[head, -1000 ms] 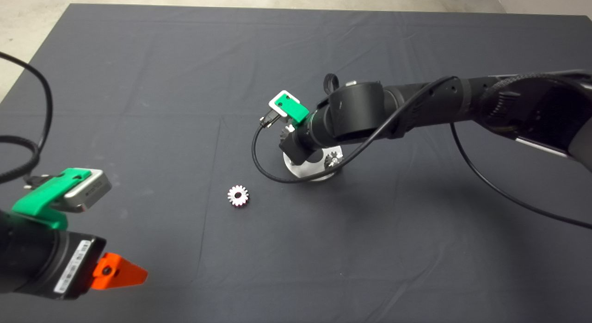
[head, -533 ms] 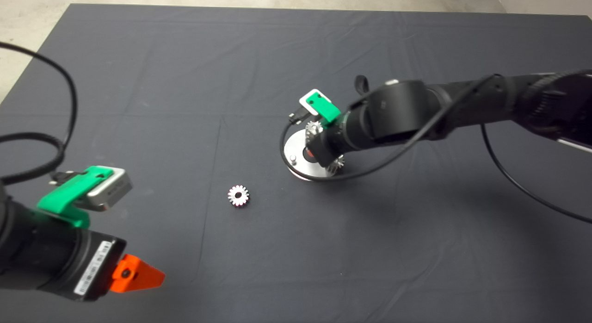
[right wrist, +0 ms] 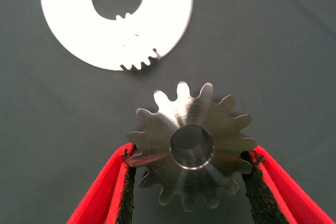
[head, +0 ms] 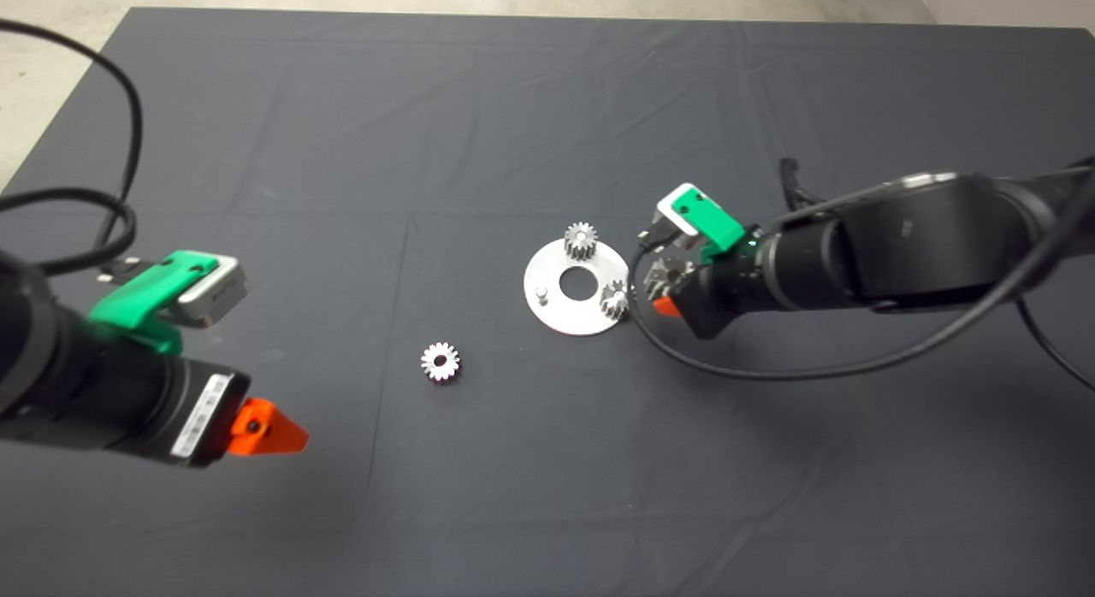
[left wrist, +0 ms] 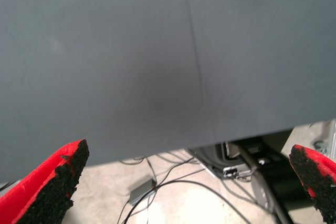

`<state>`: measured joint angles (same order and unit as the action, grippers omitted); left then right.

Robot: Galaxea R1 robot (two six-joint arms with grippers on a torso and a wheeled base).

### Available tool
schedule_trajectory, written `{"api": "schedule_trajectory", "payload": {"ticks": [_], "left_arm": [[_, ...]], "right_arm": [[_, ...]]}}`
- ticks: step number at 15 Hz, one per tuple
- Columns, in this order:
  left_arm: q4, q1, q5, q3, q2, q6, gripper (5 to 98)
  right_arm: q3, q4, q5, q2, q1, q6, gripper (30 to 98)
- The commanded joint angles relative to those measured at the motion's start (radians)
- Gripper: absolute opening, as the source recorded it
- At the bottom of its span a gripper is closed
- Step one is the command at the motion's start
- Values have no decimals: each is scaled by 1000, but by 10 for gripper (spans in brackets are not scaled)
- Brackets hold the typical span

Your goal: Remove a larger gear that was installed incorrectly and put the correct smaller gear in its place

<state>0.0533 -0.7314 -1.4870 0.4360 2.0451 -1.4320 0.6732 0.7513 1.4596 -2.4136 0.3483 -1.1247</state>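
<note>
1. Pinching the larger gear (right wrist: pixel 192 146) across its teeth, the right gripper (right wrist: pixel 192 182) has a pad on either side of it and hangs just beside the silver base plate (head: pixel 565 319), clear of the mat (head: pixel 342 152); we judge the step in hand is carrying this gear off and setting it down.
2. We should keep the pinch firm until the gear is low over bare mat; the pads bear on tooth tips, so we judge a loose grip could let it twist or slip.
3. We should set it down well apart from the plate; two small gears (head: pixel 581 239) sit on the plate's pins, and a third pin (head: pixel 541 292) stands bare beside the centre hole; a dropped gear there could knock them.
4. Nearer us on the left, the left gripper (head: pixel 272 432) hovers over the mat with its fingers (left wrist: pixel 50 187) spread wide and nothing between them.
5. The smaller gear (head: pixel 440 362) lies flat on the mat between the left gripper and the plate; we judge the left arm is best placed to fetch it, so the right should release away from that path.
</note>
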Motion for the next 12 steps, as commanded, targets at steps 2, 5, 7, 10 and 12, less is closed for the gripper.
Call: {"api": "schedule_trajectory", "payload": {"ticks": [2, 5, 7, 10, 12], "left_arm": [[93, 118, -10, 50, 29, -4, 982], [103, 148, -6, 69, 53, -5, 982], [105, 162, -2, 81, 60, -5, 982], [117, 164, -1, 98, 68, -7, 982], [146, 188, -1, 122, 77, -7, 982]], "right_arm": [[-90, 8, -7, 110, -10, -9, 463], [-88, 24, -7, 150, -96, 0, 463], [-87, 80, -7, 158, -150, 2, 463], [-75, 131, -5, 159, -205, 2, 463], [-71, 146, -5, 160, -228, 2, 462]]}}
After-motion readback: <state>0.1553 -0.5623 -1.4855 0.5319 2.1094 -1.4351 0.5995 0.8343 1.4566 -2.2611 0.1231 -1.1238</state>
